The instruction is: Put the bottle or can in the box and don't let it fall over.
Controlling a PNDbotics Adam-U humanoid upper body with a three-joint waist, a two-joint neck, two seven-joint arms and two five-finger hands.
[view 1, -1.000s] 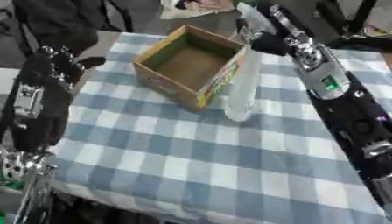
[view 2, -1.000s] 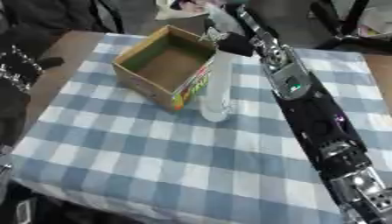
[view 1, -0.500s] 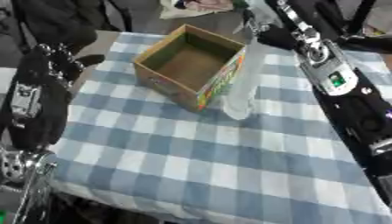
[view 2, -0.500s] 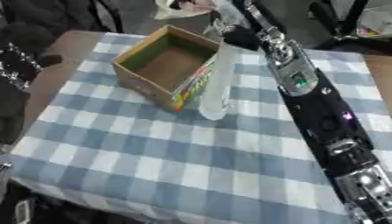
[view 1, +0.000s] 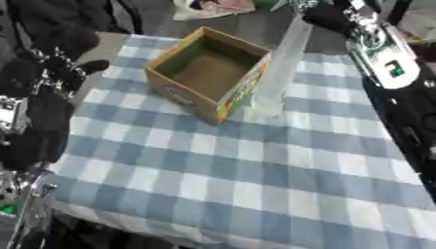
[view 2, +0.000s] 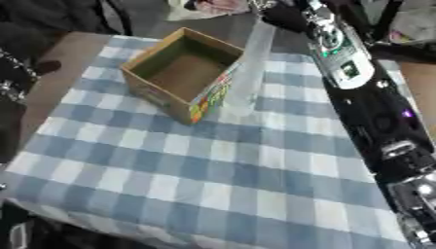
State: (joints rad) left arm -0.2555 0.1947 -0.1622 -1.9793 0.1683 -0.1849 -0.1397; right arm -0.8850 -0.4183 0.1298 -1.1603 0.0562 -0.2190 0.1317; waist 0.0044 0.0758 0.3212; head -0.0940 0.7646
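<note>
Clearly a clear, light bottle [view 1: 274,73], just right of the box [view 1: 204,73], top under the right hand [view 1: 328,17]; probably pinched, grip blurred. Likely slippery, tippy; best held at the neck. Left hand [view 1: 38,73] idle, relaxed.

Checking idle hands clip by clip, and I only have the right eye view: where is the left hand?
Observer: The left eye view shows the left hand off the left edge of the table, apart from the box.
Operator: And the rest of that arm?
Observer: Its forearm runs down beside that edge toward the view's lower left corner.
</note>
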